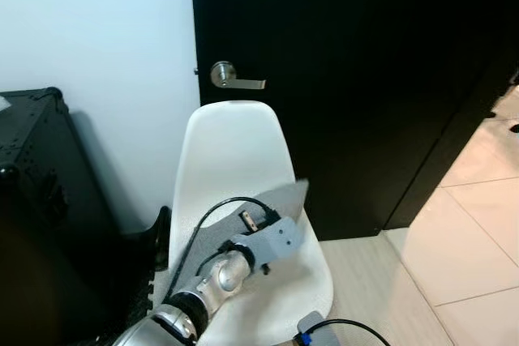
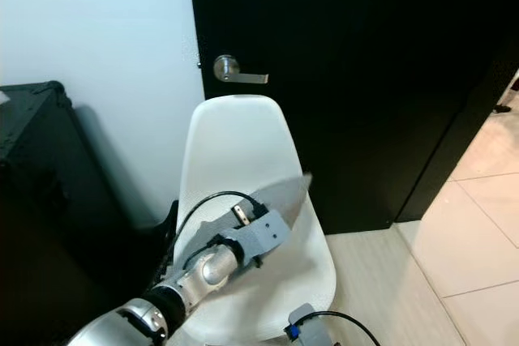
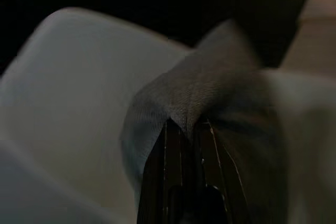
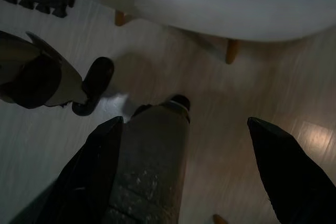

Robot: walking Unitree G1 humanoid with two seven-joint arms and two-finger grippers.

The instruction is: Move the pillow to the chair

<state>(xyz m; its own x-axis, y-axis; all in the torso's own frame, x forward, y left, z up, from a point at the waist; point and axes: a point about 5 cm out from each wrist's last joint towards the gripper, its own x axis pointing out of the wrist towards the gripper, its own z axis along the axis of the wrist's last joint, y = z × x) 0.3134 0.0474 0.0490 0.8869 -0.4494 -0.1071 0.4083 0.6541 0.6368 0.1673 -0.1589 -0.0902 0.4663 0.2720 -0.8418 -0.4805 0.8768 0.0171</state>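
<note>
Over the seat of the white chair [image 1: 231, 151], the left claw [image 3: 186, 145] pinches a fold of the grey pillow [image 1: 280, 200], its two black fingers [image 3: 163, 182] pressed together on the fabric. The pillow hangs from that grip just above the seat, with one pointed corner sticking out past the chair's right edge, beyond the claw. Ahead of the claw rises the curved chair back, and behind that stands a black door [image 1: 365, 62] with a silver lever handle [image 1: 231, 77]. To the claw's left, a black case [image 1: 40, 168] stands against the pale wall, close beside the chair, so room is tight on that side. To the claw's right, pale tiled floor [image 1: 470, 232] lies open beyond the seat edge.

The right claw [image 4: 189, 166] hangs in front of the seat, its fingers spread wide apart over the wooden floor [image 4: 236, 108]. Ahead of it the chair's front edge and two wooden legs [image 4: 231, 51] show, with the robot's own foot [image 4: 94, 85] near the claw.
</note>
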